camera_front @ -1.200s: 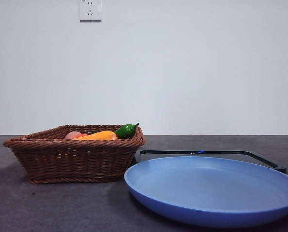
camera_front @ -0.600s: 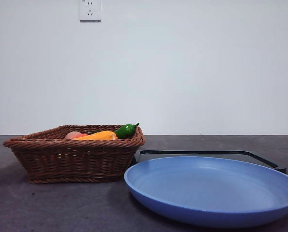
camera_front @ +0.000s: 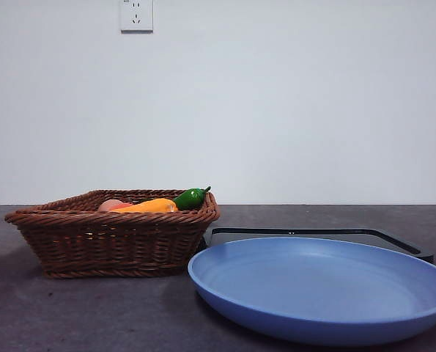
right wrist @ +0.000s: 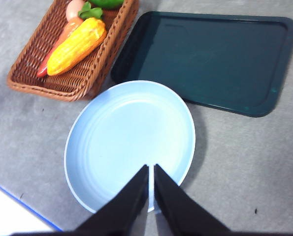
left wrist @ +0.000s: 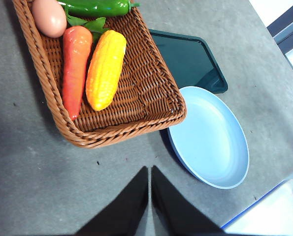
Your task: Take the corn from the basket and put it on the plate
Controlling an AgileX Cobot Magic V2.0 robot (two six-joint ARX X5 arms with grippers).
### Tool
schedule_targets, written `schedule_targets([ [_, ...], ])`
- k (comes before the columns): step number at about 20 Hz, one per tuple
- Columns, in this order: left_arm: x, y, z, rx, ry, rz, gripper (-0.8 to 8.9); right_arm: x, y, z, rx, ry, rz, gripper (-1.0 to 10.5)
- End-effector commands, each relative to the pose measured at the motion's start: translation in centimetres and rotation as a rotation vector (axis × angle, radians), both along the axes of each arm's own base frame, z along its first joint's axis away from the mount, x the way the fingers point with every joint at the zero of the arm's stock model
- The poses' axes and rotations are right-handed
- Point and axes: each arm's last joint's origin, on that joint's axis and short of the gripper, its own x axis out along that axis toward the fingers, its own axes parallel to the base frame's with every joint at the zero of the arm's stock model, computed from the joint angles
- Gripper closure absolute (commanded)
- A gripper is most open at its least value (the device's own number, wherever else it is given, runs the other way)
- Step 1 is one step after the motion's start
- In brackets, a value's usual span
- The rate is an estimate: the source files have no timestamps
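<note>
Corn [camera_front: 148,207] mostly hidden behind basket [camera_front: 111,238] rim, front view.

Brown woven wicker basket [left wrist: 136,98], orange-yellow bumpy corn [left wrist: 105,69], orange-red carrot [left wrist: 75,66], glossy green pepper [left wrist: 94,7], pinkish egg-shaped fruit [left wrist: 48,17], light-blue plate [right wrist: 131,142], dark green tray [right wrist: 210,59], dark grey speckled worktop [left wrist: 38,172].

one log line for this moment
orange-yellow bumpy corn: in brown wicker basket | light-blue round plate: bare | left gripper, right gripper: shut, high
</note>
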Motion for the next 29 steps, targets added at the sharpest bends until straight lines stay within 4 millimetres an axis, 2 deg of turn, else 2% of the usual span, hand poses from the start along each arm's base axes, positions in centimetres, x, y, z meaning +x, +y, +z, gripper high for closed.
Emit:
schedule_targets([
  [1,0.2,0.0,0.6,0.007,-0.036,-0.013,6.46,0.3,0.0,0.5,-0.007,-0.018,0.005,8.3],
  [3,0.2,0.0,0.7,0.004,-0.046,-0.01,4.27,0.4,0.0,0.4,-0.011,-0.013,0.001,6.5],
  [4,0.2,0.0,0.7,-0.003,-0.04,-0.005,3.55,0.5,0.0,0.3,-0.022,-0.006,-0.011,6.4],
  [5,0.2,0.0,0.7,-0.003,-0.041,-0.004,3.4,0.7,0.0,0.2,-0.027,0.003,-0.015,6.4],
  [8,0.2,0.0,0.7,-0.004,-0.039,-0.003,3.41,1.7,0.1,-0.3,-0.027,0.06,-0.018,6.4],
  [12,0.2,0.0,0.7,-0.005,-0.04,-0.003,3.42,4.7,0.6,-2.0,-0.035,0.17,-0.004,6.4],
  [19,0.2,0.0,0.7,-0.006,-0.038,-0.002,3.42,10.3,2.4,-7.3,-0.068,0.379,0.051,6.4],
  [24,0.2,0.0,0.7,-0.006,-0.038,-0.002,3.42,12.1,3.3,-10.2,-0.086,0.453,0.082,6.6],
  [29,0.2,0.0,0.7,-0.007,-0.038,-0.001,3.42,12.8,3.7,-12.2,-0.099,0.528,0.092,7.6],
])
